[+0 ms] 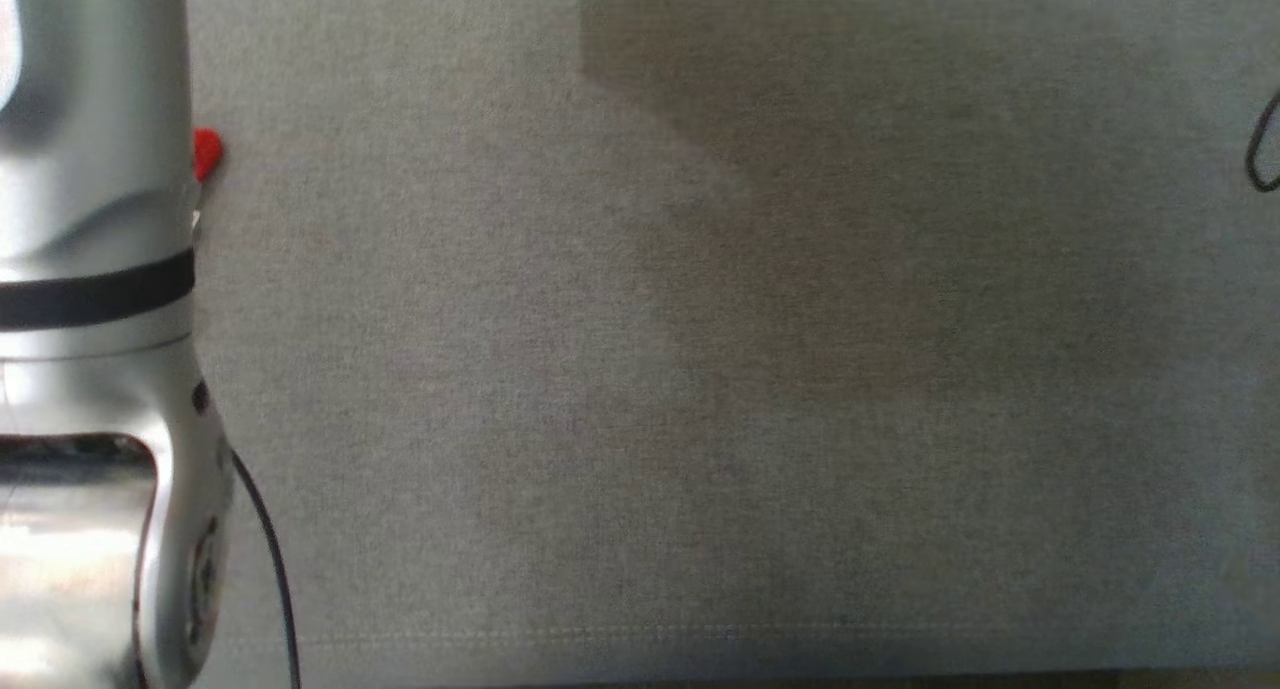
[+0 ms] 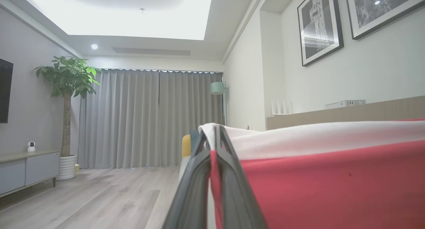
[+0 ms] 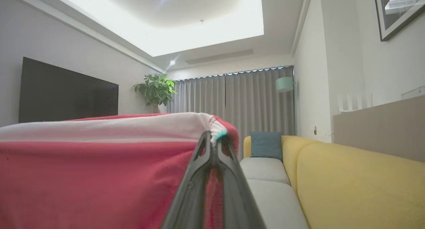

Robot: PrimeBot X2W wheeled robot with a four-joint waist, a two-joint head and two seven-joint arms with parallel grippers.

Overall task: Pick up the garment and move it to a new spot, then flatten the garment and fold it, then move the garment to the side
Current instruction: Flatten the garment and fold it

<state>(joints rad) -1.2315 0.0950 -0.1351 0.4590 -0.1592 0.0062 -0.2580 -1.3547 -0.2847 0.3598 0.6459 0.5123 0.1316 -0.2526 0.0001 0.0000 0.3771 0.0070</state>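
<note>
Pinching garment edge | left claw clamped | right claw clamped

Garment clamped in left hand, stretched across to right hand. Sofa beside right hand, outer side; cushion on sofa, further ahead. Curtain far ahead of both hands; plant ahead of left hand, outer side.
</note>
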